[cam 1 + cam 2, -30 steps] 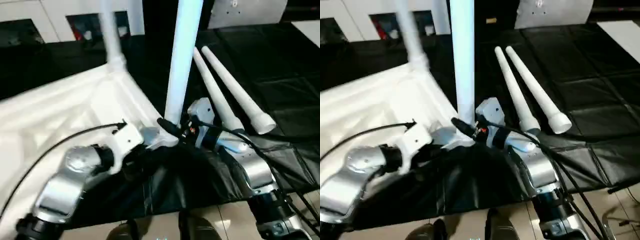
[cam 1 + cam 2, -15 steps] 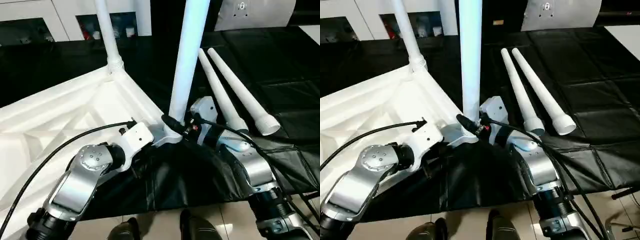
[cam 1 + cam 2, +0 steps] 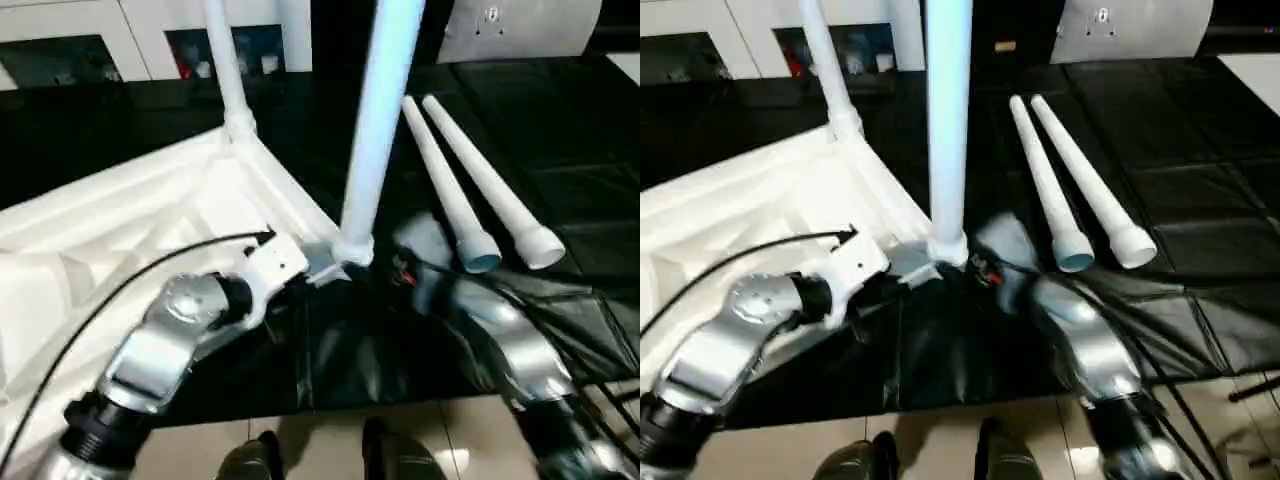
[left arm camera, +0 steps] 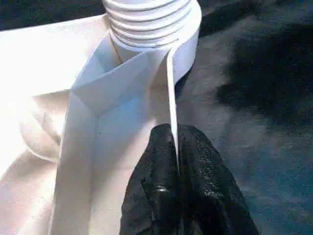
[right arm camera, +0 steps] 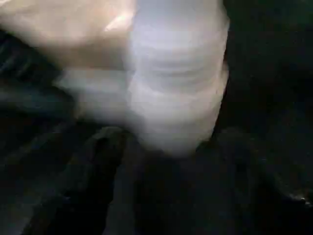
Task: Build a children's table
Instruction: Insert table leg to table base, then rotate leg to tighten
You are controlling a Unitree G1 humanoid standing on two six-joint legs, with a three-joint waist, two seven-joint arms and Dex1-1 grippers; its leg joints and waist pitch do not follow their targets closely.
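The right end effector [image 5: 161, 161] has drawn slightly back from the upright leg [image 3: 947, 130], now blurred mid-motion.

— Was there any lettering or number to read anywhere?

— None that could be made out. The grey panel [image 3: 520, 28] at the upper right of the frame carried a small dark mark, too small to read as text or a sign.

— And the shelves behind?

— Red and white items [image 3: 200, 62] stood in a dark opening at the upper left, but no label on them was legible.

— The white parts?

— The upside-down children's table [image 3: 770, 215] and the two loose legs [image 3: 1080, 185] at right bore no readable print.
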